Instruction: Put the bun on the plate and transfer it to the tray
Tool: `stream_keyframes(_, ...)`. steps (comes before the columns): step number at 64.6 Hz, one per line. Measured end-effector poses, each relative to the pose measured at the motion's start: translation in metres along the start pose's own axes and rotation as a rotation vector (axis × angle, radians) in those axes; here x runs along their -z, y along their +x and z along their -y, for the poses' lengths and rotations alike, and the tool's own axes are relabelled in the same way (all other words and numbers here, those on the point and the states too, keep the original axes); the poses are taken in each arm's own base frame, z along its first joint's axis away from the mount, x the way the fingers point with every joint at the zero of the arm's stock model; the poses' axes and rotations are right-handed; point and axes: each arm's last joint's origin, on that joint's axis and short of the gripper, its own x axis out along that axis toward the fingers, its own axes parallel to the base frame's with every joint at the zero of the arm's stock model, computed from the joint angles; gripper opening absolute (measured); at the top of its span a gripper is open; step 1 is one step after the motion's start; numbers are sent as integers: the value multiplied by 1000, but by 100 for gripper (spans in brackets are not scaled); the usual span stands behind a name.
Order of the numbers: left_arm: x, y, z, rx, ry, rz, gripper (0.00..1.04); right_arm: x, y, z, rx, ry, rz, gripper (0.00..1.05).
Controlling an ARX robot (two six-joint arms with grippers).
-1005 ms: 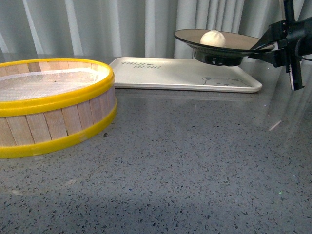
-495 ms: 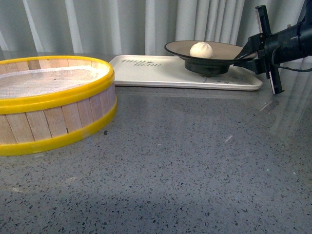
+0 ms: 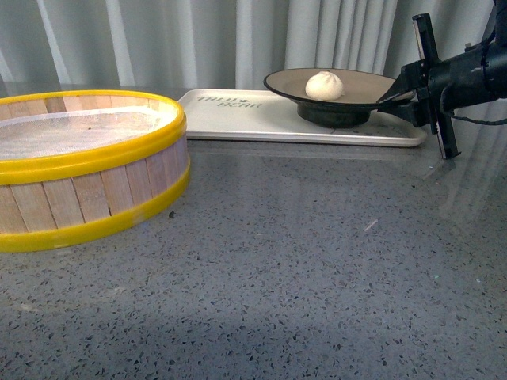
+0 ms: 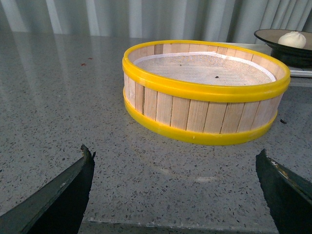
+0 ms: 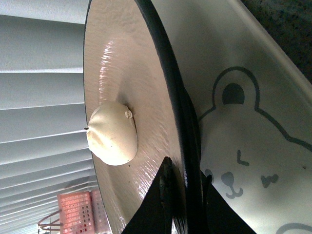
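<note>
The right end effector (image 3: 400, 93) is pinched on the near-right rim of the plate (image 3: 360, 85), one finger above the rim and one below, as is seen close up in the right wrist view (image 5: 183, 204). The plate is held over the right half of the tray (image 3: 253, 119), its black foot at or just above the tray's surface; contact cannot be told. The bun (image 3: 324, 85) is carried near the middle of the plate's tan inside.

The left end effector (image 4: 175, 195) is spread wide, and nothing is held between its dark fingers (image 4: 58, 195); it is hung low over the grey speckled table (image 3: 277, 269), near the steamer basket (image 4: 204, 92). Only a white mesh liner with a few dark specks is seen inside the basket.

Compared with half a second ago, the plate has been shifted slightly to the left over the tray, with its height nearly unchanged; a second ago it was held clearly higher and further right. The basket and tray have not been moved.

The bun is seen as a small, smooth, cream-white dome with a small twisted knot at its top (image 5: 113, 134). A bear face is printed in grey on the tray (image 5: 243, 161) beneath the plate.
</note>
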Motion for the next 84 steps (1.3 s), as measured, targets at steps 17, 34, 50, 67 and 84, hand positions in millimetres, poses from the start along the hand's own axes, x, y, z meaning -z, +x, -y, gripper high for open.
stream_keyframes(17,0,0,0,0,0,0,98,-5,-3,2,-2,45,12,37)
stream_keyframes(34,0,0,0,0,0,0,98,-17,-8,0,0,60,36,83)
stream_keyframes(50,0,0,0,0,0,0,98,-17,-20,-3,4,81,87,96)
stream_keyframes(67,0,0,0,0,0,0,98,-18,-88,-13,0,-40,325,96)
stream_keyframes(84,0,0,0,0,0,0,98,31,-230,30,202,-443,785,96)
